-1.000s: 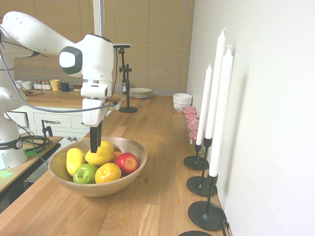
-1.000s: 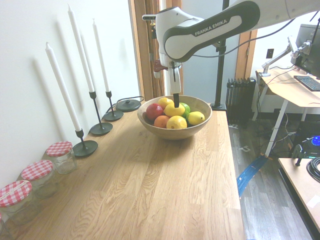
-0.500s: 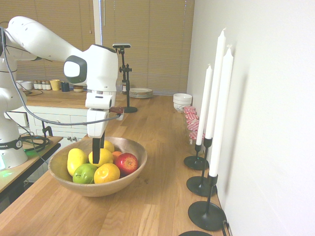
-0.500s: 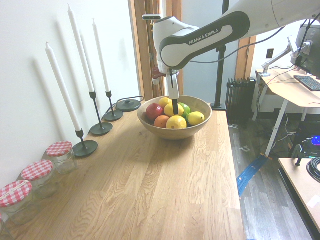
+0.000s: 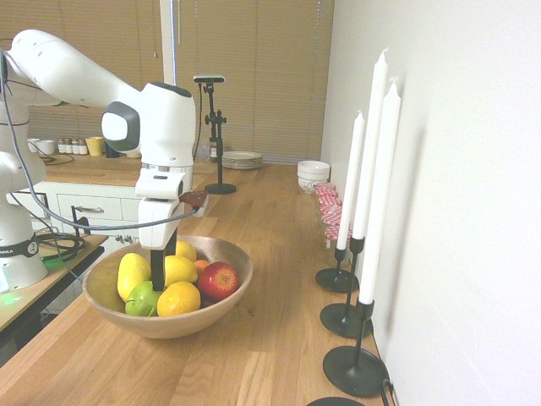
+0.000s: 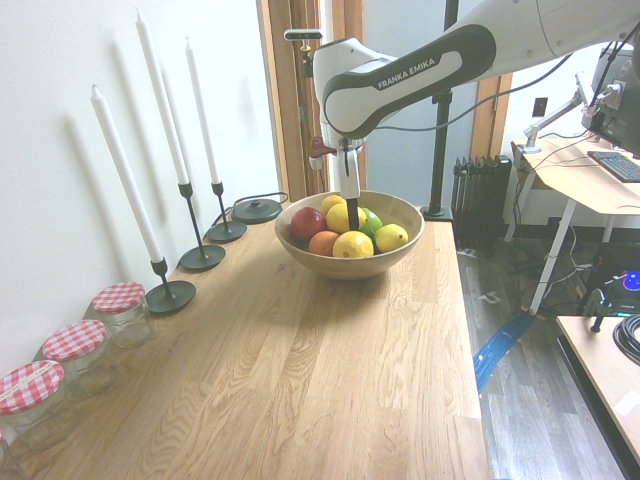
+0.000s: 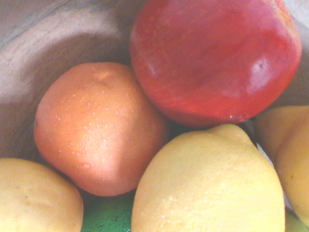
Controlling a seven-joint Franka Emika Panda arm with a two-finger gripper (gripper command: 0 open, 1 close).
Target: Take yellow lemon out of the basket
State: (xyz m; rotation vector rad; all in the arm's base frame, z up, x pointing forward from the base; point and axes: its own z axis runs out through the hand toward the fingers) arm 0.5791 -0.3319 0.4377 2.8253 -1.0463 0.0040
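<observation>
The basket point(image 5: 173, 326) point(image 6: 350, 268), a wide wooden bowl, stands on the wooden counter full of fruit. The yellow lemon point(image 5: 182, 269) point(image 6: 340, 215) point(image 7: 207, 183) lies in the middle of the pile, resting on the other fruit. My gripper point(image 5: 158, 283) point(image 6: 352, 222) reaches straight down into the basket. It sits at the lemon's side, between the lemon and an upright pale-yellow fruit point(image 5: 132, 272). Both outside views see it edge-on. In the wrist view the lemon lies below a red apple point(image 7: 212, 58) and beside an orange point(image 7: 96, 125).
A green apple point(image 5: 142, 300) and an orange-tinted yellow fruit point(image 5: 182, 298) lie at the basket's front. Tall white candles point(image 5: 359, 211) point(image 6: 165, 110) in black holders line the wall. Jars with red checked lids point(image 6: 118, 300) stand further along, and white bowls point(image 5: 313, 173) sit at the counter's far end.
My gripper has slid from the front of the lemon to its side and sunk a little deeper. The lemon has settled slightly away from it in the pile.
</observation>
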